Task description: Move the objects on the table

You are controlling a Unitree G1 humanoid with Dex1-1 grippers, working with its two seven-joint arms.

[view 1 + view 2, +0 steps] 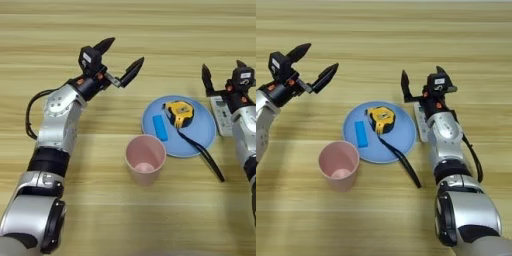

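Left eye view shows the left tool (pixel 118 56) wide open above the bare table (pixel 150 30). Next comes the pink cup (pixel 145 159), light and easy to squeeze; grab its rim. The tape measure (pixel 179 113) and blue block (pixel 160 127) lie on the plate (pixel 197 142). The right tool (pixel 423 85) is open over the remote (pixel 421 120).

At centre frame we see the tape measure (pixel 380 120) and blue block (pixel 361 134) on the plate (pixel 403 137), pink cup (pixel 339 164) lower left.
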